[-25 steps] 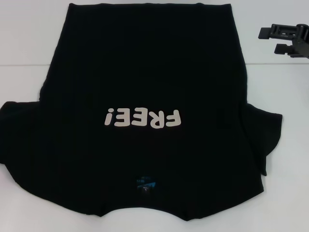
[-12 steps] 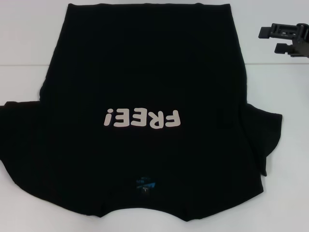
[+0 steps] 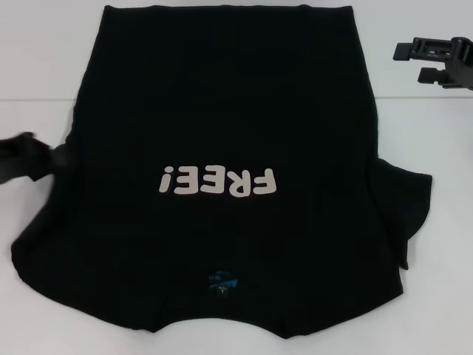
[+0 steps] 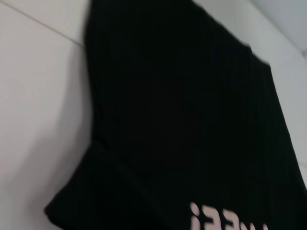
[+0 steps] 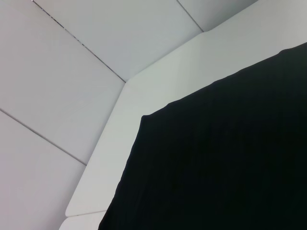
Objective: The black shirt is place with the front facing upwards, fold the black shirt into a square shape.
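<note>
The black shirt (image 3: 222,111) lies front up on the white table (image 3: 37,66), with the white "FREE!" lettering (image 3: 218,181) upside down to me and the blue neck label (image 3: 222,281) at the near edge. Its right sleeve (image 3: 406,207) lies spread out. At its left side a dark blurred shape (image 3: 22,157) rises where the left sleeve lay; I cannot tell sleeve from left gripper there. The left wrist view shows the shirt's side (image 4: 192,120). My right gripper (image 3: 414,62) hovers open and empty past the shirt's far right corner. The right wrist view shows a shirt corner (image 5: 230,167).
The white table extends bare left and right of the shirt (image 3: 436,133). Grey wall panels (image 5: 72,72) stand behind the table's far edge.
The left sleeve no longer lies flat at the left edge; it has drawn in and up into a dark blurred shape. The right gripper has barely moved.
</note>
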Available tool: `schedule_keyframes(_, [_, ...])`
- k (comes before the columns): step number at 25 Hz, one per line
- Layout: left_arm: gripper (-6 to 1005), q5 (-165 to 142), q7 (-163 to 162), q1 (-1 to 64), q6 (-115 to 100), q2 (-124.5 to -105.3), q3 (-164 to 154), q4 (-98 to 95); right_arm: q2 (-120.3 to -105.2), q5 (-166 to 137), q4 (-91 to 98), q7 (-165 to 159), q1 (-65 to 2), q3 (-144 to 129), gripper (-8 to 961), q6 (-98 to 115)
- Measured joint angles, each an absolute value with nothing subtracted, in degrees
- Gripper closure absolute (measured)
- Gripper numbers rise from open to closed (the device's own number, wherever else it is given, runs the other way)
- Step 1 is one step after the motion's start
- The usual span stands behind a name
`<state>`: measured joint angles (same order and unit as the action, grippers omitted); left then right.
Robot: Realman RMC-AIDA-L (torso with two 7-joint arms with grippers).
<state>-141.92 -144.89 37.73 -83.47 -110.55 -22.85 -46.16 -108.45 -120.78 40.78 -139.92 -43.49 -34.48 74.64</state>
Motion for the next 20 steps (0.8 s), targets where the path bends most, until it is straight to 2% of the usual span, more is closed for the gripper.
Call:
schedule_keyframes(7, [953, -142.05, -144.84, 40.05, -79.77, -113.53, -36.18, -45.76, -108.46, -120.88, 40.71, -139.92, -43.54, -34.56, 11, 74.05])
schedule_keyframes(16, [950, -142.42, -141.98, 40.57, -76.37, -114.03, -43.43, -48.77, -108.41, -120.95, 40.65, -139.92, -43.25, -34.46, 11, 73.94])
schedule_keyframes(20, [923, -142.41, -134.64, 39.12, -75.68, -116.0, -45.67, -54.28, -108.25, -120.95, 40.19, -139.92, -43.1, -34.24, 11, 73.9])
